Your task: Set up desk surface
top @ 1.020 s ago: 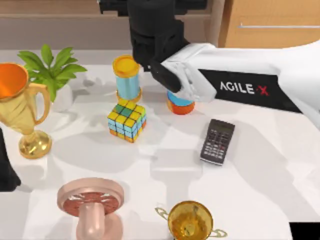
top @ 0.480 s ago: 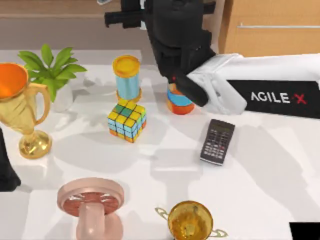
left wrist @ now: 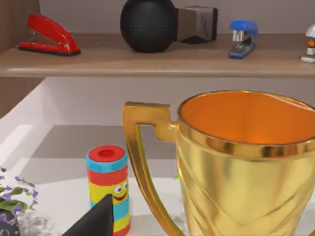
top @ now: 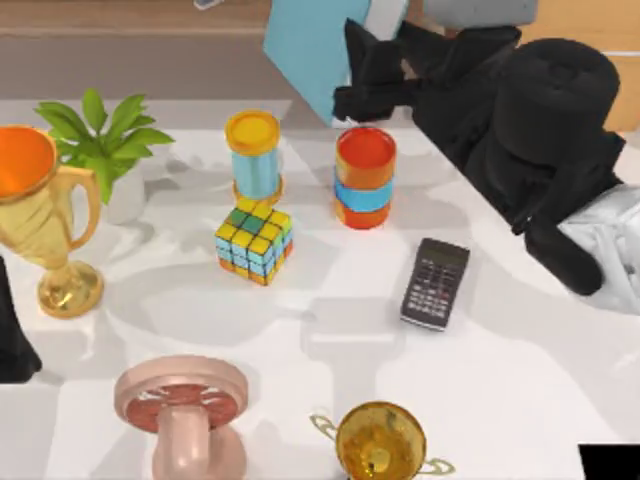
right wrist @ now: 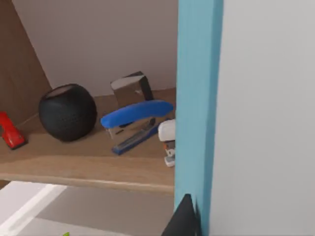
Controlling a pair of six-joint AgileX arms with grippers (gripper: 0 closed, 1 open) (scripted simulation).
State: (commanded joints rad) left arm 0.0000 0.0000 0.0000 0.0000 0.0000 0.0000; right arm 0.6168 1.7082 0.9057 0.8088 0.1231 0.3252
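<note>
The desk surface (top: 330, 340) is the broad white tabletop, with objects spread over it. My right gripper (top: 352, 75) hovers high over the back of the desk, above an orange-and-blue cylinder (top: 365, 175), and is shut on a flat light-blue book (top: 305, 45). In the right wrist view the book's blue edge (right wrist: 197, 98) and pale face run beside a black fingertip (right wrist: 184, 219). My left gripper (top: 10, 335) is parked at the desk's left edge, in front of a large gold trophy (left wrist: 246, 157).
On the desk stand the gold trophy (top: 40, 220), a plant (top: 105, 140), a yellow-and-blue cylinder (top: 253, 155), a colour cube (top: 253, 243), a calculator (top: 436, 283), a pink wheel-shaped object (top: 182, 405) and a small gold cup (top: 380, 440). A wooden shelf (left wrist: 147, 61) behind holds staplers and a black ball.
My right arm has swung right and risen from over the orange-and-blue cylinder, leaving it uncovered. The light-blue book now shows at its gripper. Everything on the desk stays put.
</note>
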